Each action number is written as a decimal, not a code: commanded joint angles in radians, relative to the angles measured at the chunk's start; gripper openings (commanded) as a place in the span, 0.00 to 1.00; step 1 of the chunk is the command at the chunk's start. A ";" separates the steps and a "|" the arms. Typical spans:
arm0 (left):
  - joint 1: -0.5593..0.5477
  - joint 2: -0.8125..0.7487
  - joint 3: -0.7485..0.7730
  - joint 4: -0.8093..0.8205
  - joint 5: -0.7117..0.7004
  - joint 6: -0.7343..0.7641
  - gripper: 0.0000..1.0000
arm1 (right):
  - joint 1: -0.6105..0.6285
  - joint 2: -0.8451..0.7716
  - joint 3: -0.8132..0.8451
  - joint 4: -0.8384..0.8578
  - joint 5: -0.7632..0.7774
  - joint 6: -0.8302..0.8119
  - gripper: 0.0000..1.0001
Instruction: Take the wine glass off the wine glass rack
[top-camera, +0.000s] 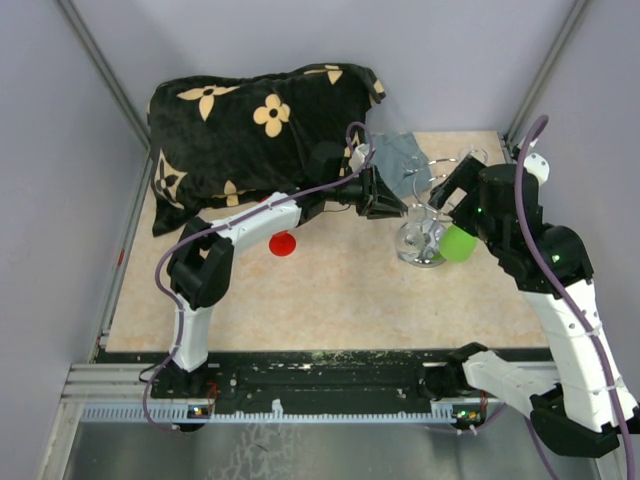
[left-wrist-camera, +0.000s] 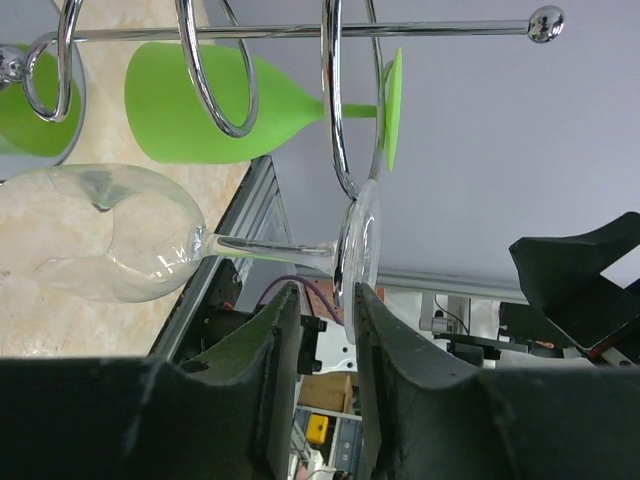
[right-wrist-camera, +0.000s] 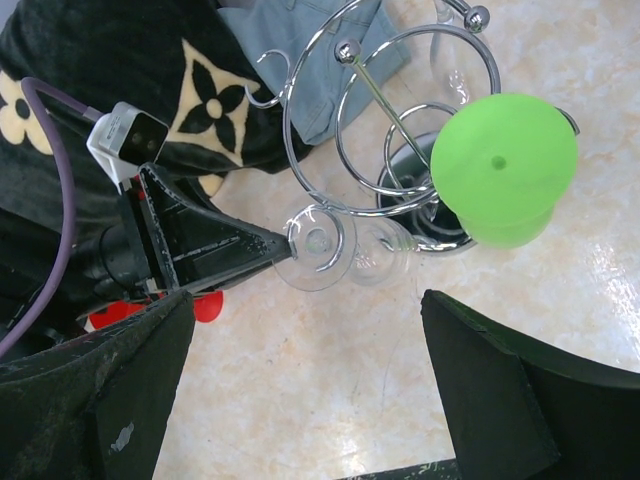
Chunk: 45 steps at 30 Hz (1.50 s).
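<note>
1. Left wrist view: the clear wine glass (left-wrist-camera: 110, 235) hangs on the wine glass rack (left-wrist-camera: 335, 110). Its stem is threaded through a curled loop arm, and its foot (left-wrist-camera: 362, 235) is on my side of that loop.
2. My main worry is a straight pull. I judge the bowl too wide to pass the loop, so the stem would catch the wire and drag or tip the rack. The stem needs to leave by the loop's open side.
3. A green glass (left-wrist-camera: 210, 100) hangs just beside it on the same rack. A jolt through the wire could knock the two together or shake it loose.
4. The foot is thin and smooth. With a weak or off-centre hold it could slip and drop to the table (top-camera: 350, 290).
5. The left gripper (left-wrist-camera: 327, 300) has its jaws narrowly parted and straddles the foot's rim. The rim lies against one finger (left-wrist-camera: 385, 350) with a gap at the other, so I see no firm pinch.
6. The right gripper (right-wrist-camera: 310, 370) is spread wide above the rack, holding and touching nothing.
</note>
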 joint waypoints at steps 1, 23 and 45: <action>0.004 -0.050 0.028 -0.003 0.000 -0.005 0.37 | -0.006 -0.005 0.004 0.045 -0.004 0.001 0.95; 0.004 -0.055 0.039 -0.003 0.002 -0.015 0.08 | -0.006 0.005 -0.007 0.073 -0.025 -0.001 0.95; -0.001 -0.071 0.045 -0.006 0.018 -0.031 0.00 | -0.006 0.003 -0.021 0.081 -0.033 0.002 0.95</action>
